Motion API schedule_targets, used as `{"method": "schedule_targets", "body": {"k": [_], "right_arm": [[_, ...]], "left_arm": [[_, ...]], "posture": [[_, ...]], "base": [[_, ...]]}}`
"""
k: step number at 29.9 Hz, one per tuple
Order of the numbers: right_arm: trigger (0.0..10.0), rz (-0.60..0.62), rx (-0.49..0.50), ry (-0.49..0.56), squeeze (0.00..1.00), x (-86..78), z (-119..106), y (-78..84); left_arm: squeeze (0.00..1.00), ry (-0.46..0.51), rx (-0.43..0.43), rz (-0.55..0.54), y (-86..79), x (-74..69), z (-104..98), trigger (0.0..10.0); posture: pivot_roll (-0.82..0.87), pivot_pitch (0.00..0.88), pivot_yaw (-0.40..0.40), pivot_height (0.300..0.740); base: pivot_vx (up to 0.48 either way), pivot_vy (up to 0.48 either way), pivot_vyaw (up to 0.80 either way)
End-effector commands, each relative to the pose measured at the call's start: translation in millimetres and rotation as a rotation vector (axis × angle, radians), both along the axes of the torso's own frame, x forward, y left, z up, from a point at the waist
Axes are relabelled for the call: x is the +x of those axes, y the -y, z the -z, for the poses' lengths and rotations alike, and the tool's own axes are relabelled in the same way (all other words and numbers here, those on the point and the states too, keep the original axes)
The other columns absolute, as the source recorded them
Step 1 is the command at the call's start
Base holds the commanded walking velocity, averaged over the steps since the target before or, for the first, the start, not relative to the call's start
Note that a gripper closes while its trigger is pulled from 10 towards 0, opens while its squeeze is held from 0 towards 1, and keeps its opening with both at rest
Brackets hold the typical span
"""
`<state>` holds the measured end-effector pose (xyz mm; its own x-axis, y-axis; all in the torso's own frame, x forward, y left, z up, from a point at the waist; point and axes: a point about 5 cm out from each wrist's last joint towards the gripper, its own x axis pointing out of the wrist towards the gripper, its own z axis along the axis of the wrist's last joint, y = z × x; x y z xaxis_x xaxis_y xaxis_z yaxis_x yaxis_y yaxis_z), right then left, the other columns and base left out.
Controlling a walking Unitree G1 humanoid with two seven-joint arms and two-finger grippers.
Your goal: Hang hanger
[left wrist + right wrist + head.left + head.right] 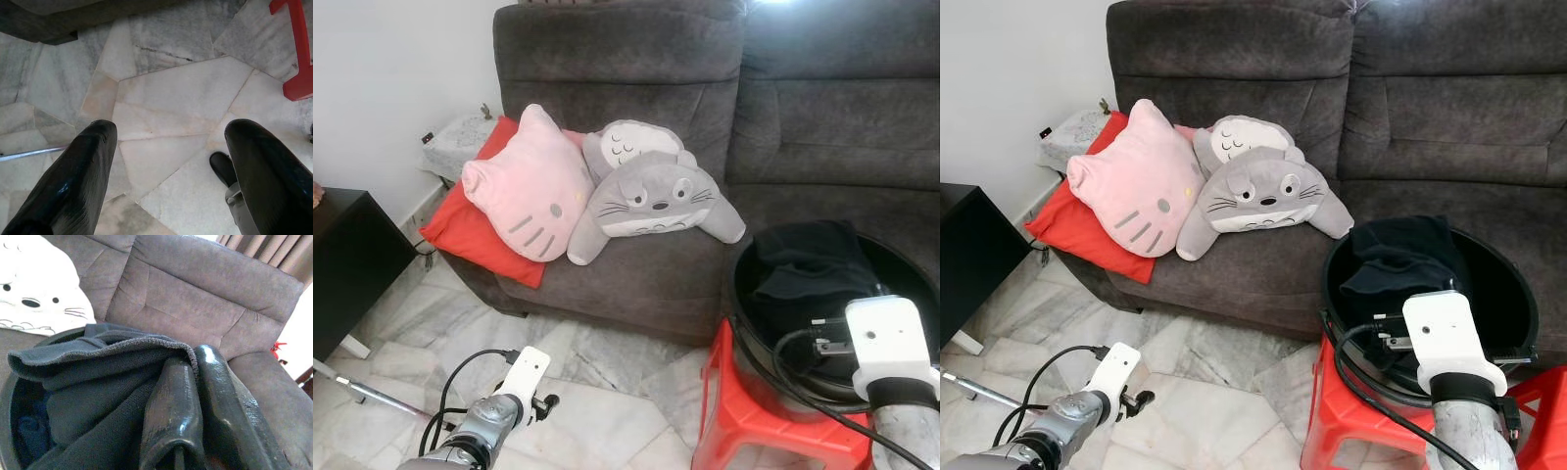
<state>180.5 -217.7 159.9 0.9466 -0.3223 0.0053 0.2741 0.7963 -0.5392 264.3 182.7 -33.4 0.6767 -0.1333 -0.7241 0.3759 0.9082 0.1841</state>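
My left gripper (pixel 166 147) hangs with fingers spread over the marble floor (pixel 166 93), while my right gripper (pixel 195 377) is clenched on a dark knitted garment (pixel 93 382) in the black basket (pixel 1518 284) on the red stool (pixel 1351 421). I can't make out a hanger; the basket's inside is mostly hidden by cloth. Beyond sits the grey sofa (pixel 636 59) with its cushions.

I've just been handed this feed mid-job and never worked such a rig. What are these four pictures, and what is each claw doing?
The two wide pictures come from the humanoid's head, looking down at a grey sofa with a pink cat cushion, a red cushion and grey plush toys. Beside it a black basin of dark clothes sits on a red stool. The other two pictures look along each claw's black fingers. The left claw is open, hanging over marble floor. The right claw, fingers together, is at the basin, pressed against the dark fabric. I see no hanger.
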Motion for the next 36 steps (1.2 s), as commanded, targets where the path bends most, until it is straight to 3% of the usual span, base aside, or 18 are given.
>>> {"method": "schedule_targets", "body": {"k": [1, 2, 3, 7, 8, 9, 10, 24, 36], "right_arm": [[5.1, 0.013, 0.032, 0.008, 0.00, -0.7, 3.8, -0.2], [5.1, 0.019, 0.038, 0.010, 0.00, -0.9, 4.2, 0.2], [10.0, 0.027, 0.040, 0.013, 0.00, -1.0, 5.1, 0.9], [10.0, 0.028, 0.050, 0.014, 0.00, -0.1, 7.3, -0.3], [10.0, 0.021, 0.062, 0.020, 0.45, 0.2, 8.1, -1.8], [10.0, 0.021, 0.062, 0.020, 0.45, 0.2, 8.1, -1.8], [10.0, 0.015, 0.058, 0.024, 1.00, 0.4, 8.0, -2.8], [10.0, 0.033, 0.039, 0.095, 1.00, -0.9, 2.0, -2.2], [10.0, -0.015, 0.039, -0.036, 1.00, -0.6, 17.5, -10.1]], "left_arm": [[0.00, -0.006, 0.013, -0.011, -5.9, -1.1, 0.2, 10.0], [0.00, -0.006, 0.014, -0.011, -5.9, -1.1, 0.2, 10.0], [0.00, -0.006, 0.014, -0.011, -5.9, -1.1, 0.2, 10.0], [0.00, -0.007, 0.015, -0.009, -6.1, -1.3, 0.3, 10.0], [0.00, -0.007, 0.015, -0.009, -6.1, -1.5, 0.4, 10.0], [0.00, -0.007, 0.015, -0.009, -6.1, -1.5, 0.4, 10.0], [0.00, -0.007, 0.015, -0.009, -6.1, -1.5, 0.4, 10.0], [0.00, -0.011, 0.019, -0.002, -6.6, -2.6, 1.1, 10.0], [0.00, -0.014, 0.016, -0.004, -6.2, -3.1, 1.6, 10.0]], "posture": [[-0.28, 0.000, 0.129, 0.740], [-0.28, 0.000, 0.129, 0.740], [-0.28, 0.000, 0.129, 0.740], [-0.28, 0.000, 0.128, 0.740], [-0.28, 0.000, 0.128, 0.740], [-0.28, 0.000, 0.128, 0.740], [-0.28, 0.000, 0.128, 0.740], [-0.28, 0.000, 0.129, 0.740], [-0.29, 0.000, 0.125, 0.740]], "base": [[0.000, 0.000, 0.00], [0.000, 0.000, 0.00], [0.000, 0.000, 0.00], [0.000, 0.000, 0.00], [0.000, 0.000, 0.00], [0.000, 0.000, 0.00], [0.000, 0.000, 0.00], [0.000, 0.000, 0.00], [0.000, 0.000, 0.00]]}}
